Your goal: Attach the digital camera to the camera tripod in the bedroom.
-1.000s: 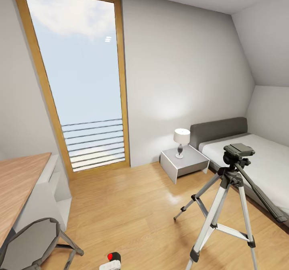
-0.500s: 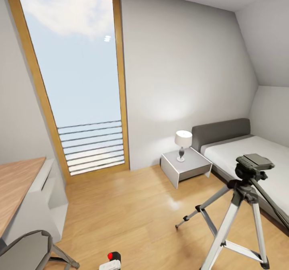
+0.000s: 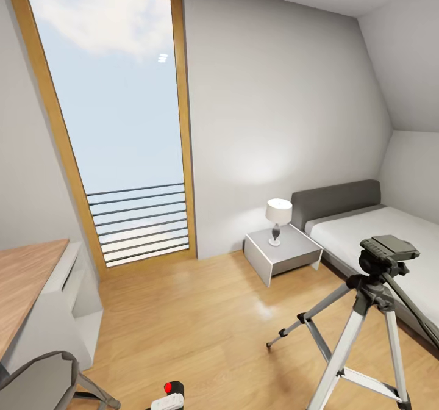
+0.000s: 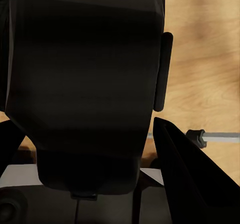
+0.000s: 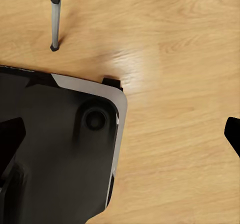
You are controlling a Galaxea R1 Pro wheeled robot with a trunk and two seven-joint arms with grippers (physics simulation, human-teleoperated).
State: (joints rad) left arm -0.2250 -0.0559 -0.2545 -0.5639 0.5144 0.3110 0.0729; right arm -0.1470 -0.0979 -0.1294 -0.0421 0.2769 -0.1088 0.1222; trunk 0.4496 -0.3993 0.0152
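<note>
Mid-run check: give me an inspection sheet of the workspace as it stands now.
Surface: light wood floor, bare in the middle.
Job's things: tripod upright by the bed, head plate unoccupied; camera in the left gripper, red dot up.
Clutter: stool near the desk.
Grippers: left shut on the camera; right gripper's fingertips spread over the floor, holding nothing.
Cables: nothing seen.
Surroundings: tall window, nightstand with lamp, sloped ceiling.

Open floor [image 3: 201,324] left of camera tripod [image 3: 372,312]
</note>
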